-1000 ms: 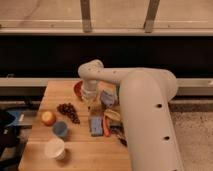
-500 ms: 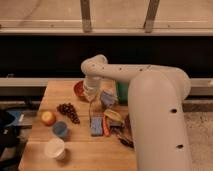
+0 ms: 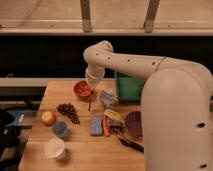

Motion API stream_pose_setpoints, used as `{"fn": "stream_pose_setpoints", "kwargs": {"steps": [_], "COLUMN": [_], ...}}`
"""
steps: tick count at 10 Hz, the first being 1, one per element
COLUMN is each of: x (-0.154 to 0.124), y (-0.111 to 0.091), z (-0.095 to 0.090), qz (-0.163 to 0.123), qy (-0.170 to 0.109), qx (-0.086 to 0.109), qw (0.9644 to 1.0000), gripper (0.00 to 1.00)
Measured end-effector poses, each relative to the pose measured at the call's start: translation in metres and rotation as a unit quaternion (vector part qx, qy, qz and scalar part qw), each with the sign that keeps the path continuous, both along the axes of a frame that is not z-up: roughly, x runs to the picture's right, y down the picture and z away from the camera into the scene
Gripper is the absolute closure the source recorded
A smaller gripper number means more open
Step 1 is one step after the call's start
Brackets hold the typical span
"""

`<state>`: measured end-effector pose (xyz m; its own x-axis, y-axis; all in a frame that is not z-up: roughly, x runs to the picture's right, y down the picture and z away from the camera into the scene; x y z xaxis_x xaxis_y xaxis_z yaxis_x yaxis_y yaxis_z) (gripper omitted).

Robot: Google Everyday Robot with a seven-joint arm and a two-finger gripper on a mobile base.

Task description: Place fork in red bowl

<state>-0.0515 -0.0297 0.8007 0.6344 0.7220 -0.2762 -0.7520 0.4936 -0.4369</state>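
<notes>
Arm went up a bit since before, so the gripper now hangs at 3 o'clock of the red bowl, right by its rim. Bowl is round & smooth, dark inside. A thin dark stick, prob. the fork, points straight down under the gripper. The gripper is shut. I think only a short hop is left. Between 5 and 6 o'clock lies a soft, flat blue sponge.
</notes>
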Motion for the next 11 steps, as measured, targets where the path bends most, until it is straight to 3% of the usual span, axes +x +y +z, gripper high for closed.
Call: {"fn": "stream_pose_setpoints", "kwargs": {"steps": [3, 6, 8, 11], "x": [0.023, 0.053, 0.085, 0.143], "y": [-0.048, -0.087, -0.114, -0.134], "z": [-0.009, 0.0, 0.007, 0.008], "qz": [0.017, 0.042, 0.073, 0.13], "qy": [0.021, 0.033, 0.037, 0.039], "qx": [0.04, 0.06, 0.075, 0.096], "qw": [0.9988, 0.9968, 0.9938, 0.9861], "gripper": [1.0, 1.0, 1.0, 1.0]}}
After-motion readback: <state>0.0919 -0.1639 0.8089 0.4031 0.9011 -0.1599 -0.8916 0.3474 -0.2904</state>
